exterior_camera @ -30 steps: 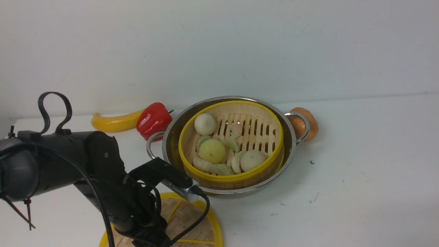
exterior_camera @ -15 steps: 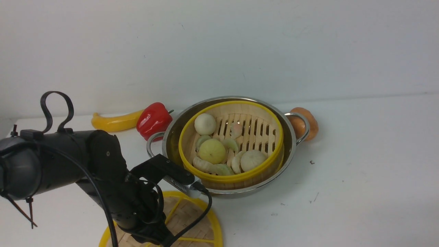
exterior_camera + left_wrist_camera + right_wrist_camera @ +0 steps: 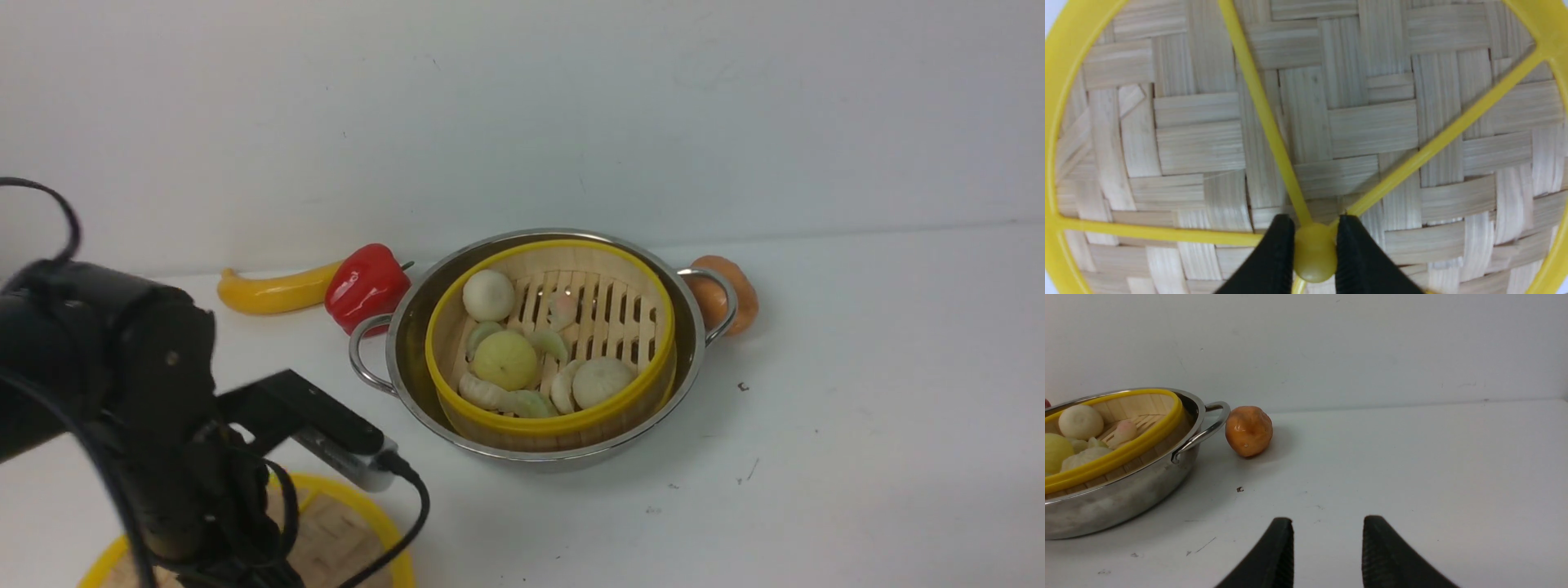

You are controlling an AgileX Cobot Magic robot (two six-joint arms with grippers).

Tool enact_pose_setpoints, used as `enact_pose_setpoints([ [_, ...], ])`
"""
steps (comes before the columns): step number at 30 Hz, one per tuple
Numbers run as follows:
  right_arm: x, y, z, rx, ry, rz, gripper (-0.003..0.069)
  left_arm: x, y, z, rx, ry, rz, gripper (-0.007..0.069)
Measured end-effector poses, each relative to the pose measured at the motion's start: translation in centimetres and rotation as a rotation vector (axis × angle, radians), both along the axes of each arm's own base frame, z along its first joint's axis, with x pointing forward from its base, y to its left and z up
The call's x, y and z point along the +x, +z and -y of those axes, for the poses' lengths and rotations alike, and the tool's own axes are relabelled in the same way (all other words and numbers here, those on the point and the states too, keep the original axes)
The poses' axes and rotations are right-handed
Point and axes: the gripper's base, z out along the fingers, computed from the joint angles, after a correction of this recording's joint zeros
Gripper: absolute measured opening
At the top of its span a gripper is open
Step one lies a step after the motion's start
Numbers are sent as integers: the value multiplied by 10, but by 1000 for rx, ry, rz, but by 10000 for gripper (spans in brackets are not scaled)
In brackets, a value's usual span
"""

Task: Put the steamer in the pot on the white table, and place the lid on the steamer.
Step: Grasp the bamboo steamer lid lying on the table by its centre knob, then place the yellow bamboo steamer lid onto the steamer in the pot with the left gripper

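Front view: left arm (image 3: 122,367) bends low over the lid (image 3: 331,535); both have shifted leftward since before. Steamer (image 3: 563,425) sits in the pot (image 3: 408,327) on the table (image 3: 857,408). Left wrist: left gripper (image 3: 1312,241) clenches the lid's knob (image 3: 1314,255). Right wrist: right gripper (image 3: 1327,526) gapes, empty, above the table.

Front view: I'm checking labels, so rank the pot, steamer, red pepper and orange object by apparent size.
1. pot
2. steamer
3. red pepper
4. orange object, partly hidden behind the pot, so less sure
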Motion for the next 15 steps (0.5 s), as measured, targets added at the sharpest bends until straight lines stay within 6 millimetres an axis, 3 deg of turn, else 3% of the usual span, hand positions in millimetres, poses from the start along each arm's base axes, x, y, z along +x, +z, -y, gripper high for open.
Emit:
enact_pose_setpoints([
  [1, 0, 0, 0, 0, 0, 0, 252, 0, 6, 0, -4, 4, 19, 115],
  [7, 0, 0, 0, 0, 0, 0, 252, 7, 86, 5, -99, 21, 195, 115],
  [12, 0, 0, 0, 0, 0, 0, 252, 32, 129, 17, -142, -41, 316, 115],
  [15, 0, 0, 0, 0, 0, 0, 252, 54, 142, 32, -162, -89, 356, 115],
])
